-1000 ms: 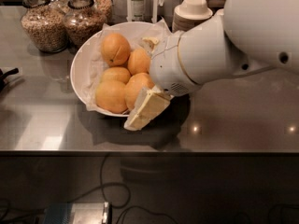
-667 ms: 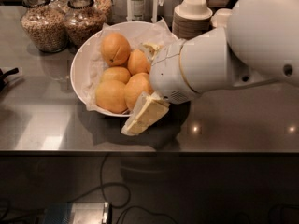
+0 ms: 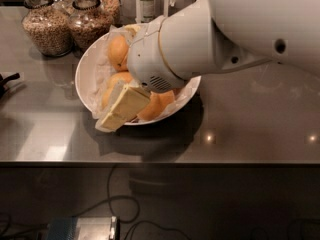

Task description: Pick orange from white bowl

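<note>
The white bowl (image 3: 85, 79) stands on the grey counter, lined with crinkled white paper and holding several oranges. One orange (image 3: 118, 51) shows at the back left, another (image 3: 120, 78) in the middle, and a third (image 3: 156, 105) at the front right. A sliver of a fourth orange (image 3: 105, 99) shows at the front left behind the gripper. My gripper (image 3: 121, 107), cream-coloured, hangs from the big white arm and lies low over the bowl's front part, its tip over the front rim. The arm hides the bowl's right half.
Two glass jars of grain (image 3: 47, 26) (image 3: 90, 24) stand behind the bowl at the back left. A bottle (image 3: 146, 4) stands at the back. A dark object (image 3: 6, 81) pokes in at the left edge. The counter's front edge (image 3: 160, 161) runs below the bowl.
The arm has swung left and further over the bowl, covering more oranges. The gripper has shifted left along the bowl's front rim.
</note>
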Motion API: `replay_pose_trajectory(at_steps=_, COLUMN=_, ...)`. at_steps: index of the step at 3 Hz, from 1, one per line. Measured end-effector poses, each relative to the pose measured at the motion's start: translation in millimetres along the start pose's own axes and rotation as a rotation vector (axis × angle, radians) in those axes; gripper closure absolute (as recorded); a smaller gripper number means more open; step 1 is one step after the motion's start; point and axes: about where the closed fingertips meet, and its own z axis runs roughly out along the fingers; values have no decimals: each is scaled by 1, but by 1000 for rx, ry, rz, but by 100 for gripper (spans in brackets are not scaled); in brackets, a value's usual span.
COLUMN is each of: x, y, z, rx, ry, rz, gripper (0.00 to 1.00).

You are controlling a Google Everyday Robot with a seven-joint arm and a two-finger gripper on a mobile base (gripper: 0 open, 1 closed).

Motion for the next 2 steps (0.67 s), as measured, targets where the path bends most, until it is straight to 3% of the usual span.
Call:
replay_pose_trajectory(at_steps=1, x=0, y=0, z=0, rx=0, ry=0, rz=0, gripper=0)
replay_pose_trajectory(at_steps=2, x=28, y=-6, z=20, rx=6, ry=20, rz=58, gripper=0)
